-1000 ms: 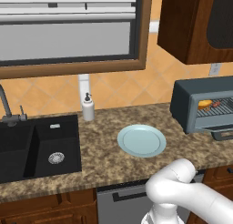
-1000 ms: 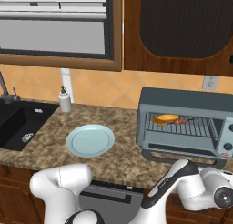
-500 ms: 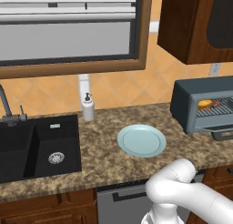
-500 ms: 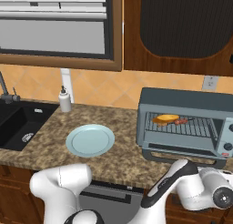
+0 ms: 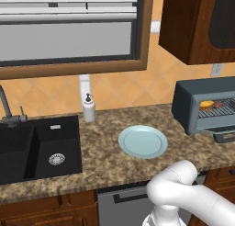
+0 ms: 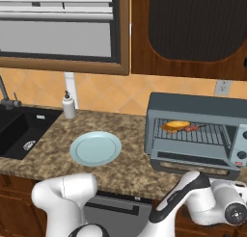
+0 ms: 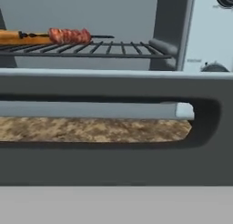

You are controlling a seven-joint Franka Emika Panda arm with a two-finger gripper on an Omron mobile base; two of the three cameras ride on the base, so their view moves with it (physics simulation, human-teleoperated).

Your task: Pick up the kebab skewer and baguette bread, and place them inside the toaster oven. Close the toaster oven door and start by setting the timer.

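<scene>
The toaster oven (image 6: 193,108) stands at the counter's right end (image 5: 197,98), and the toaster oven door (image 6: 193,160) hangs down open. On the wire rack (image 7: 113,49) inside lie the baguette bread (image 6: 175,125) at the left and the kebab skewer (image 6: 192,128) beside it, touching end to end. In the hand view the door's front edge (image 7: 91,168) with its handle slot is close and level ahead, the skewer (image 7: 70,35) and bread (image 7: 13,37) beyond it. My arm (image 6: 202,202) reaches low in front of the door. The jaws stand wide with nothing between them.
A pale blue plate (image 5: 142,141) lies mid-counter. The black sink (image 5: 36,147) and a soap dispenser (image 5: 89,109) are to the left. Oven knobs (image 6: 240,155) sit on its right panel. A dark wooden cabinet (image 6: 193,33) hangs above the oven.
</scene>
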